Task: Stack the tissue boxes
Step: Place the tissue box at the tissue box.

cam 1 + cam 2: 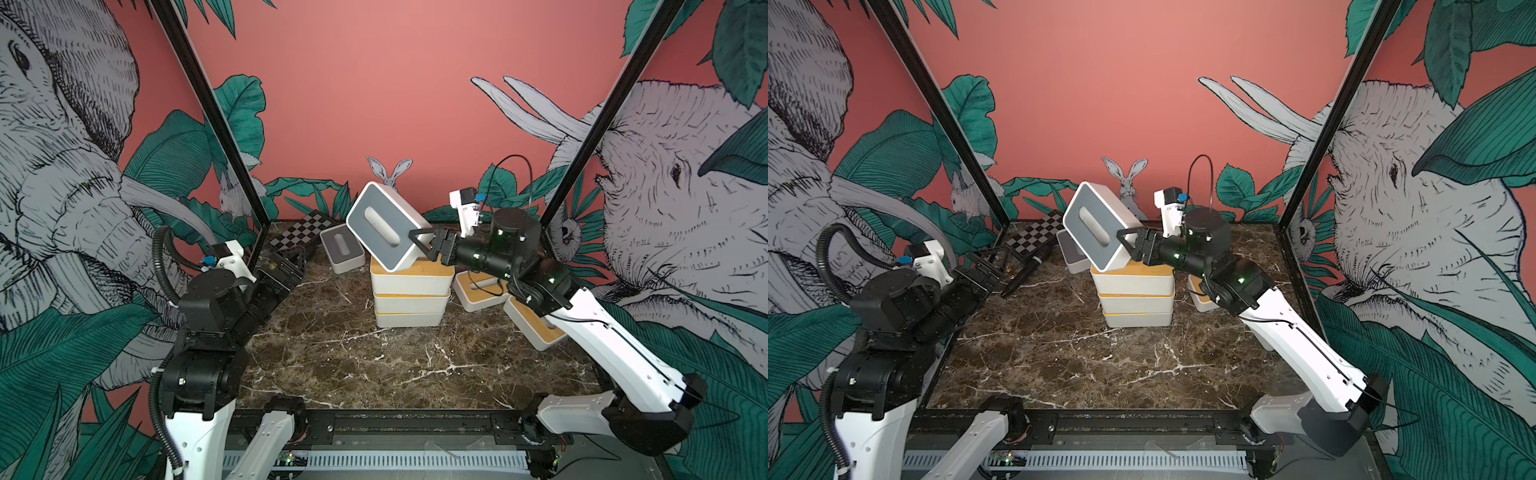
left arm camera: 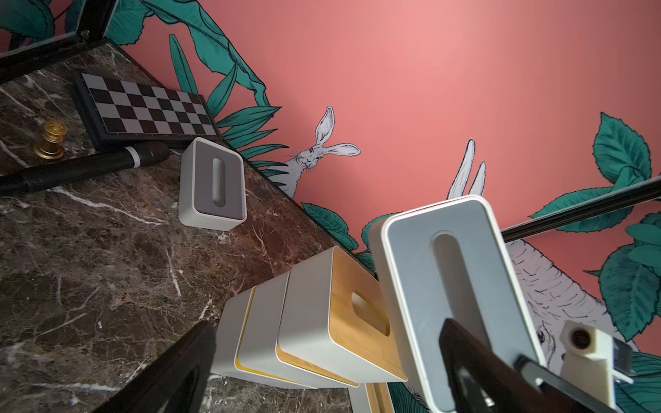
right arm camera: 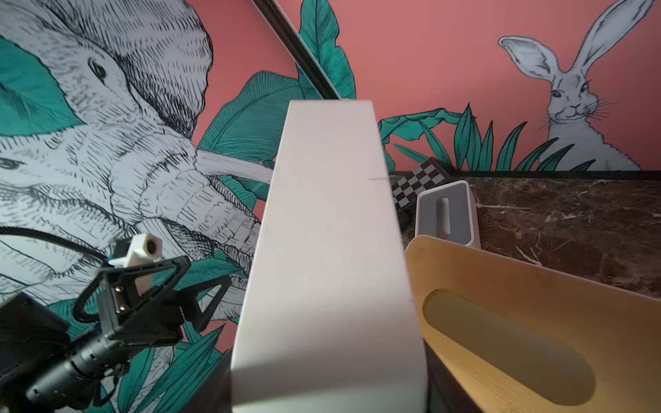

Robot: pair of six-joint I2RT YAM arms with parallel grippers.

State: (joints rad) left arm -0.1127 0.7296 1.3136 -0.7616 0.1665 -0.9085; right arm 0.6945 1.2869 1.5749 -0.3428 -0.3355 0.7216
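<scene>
Dark marble table (image 1: 353,365), pink jungle-mural wall (image 1: 374,83) behind. Left gripper (image 1: 988,262) sits high at the left edge, near the back. Its fingers stand spread in the right wrist view, nothing between them, touching nothing. Just beyond it are a chess case (image 2: 146,107) flat in the rear-left corner, a black rod (image 2: 82,171) lying along the case's front edge, and a gold chess piece (image 2: 52,141) upright beside the rod. Next is the loose grey box (image 1: 340,247), flat on the table with lid up, behind and left of the stack, long axis roughly front to back. The stack (image 1: 411,299) is mid-table and three high: yellow lid at the bottom, then two bamboo lids. Sides are near flush, long axes left to right. The top lid (image 1: 436,266) is partly covered. Above it is the held box (image 1: 380,220), with a grey lid, tipped steeply so the lid faces front-left. Its long axis slants from high rear-left down to lower right, and its low end is over the top lid; can't tell if they touch. Right gripper (image 1: 422,245) pinches that box at its low short end, one finger flat on the lid, the other hidden behind the base. Two bamboo boxes, one (image 1: 478,293) just right of the stack and one (image 1: 536,328) nearer the front, lie flat under the right arm, lids up, partly hidden.
</scene>
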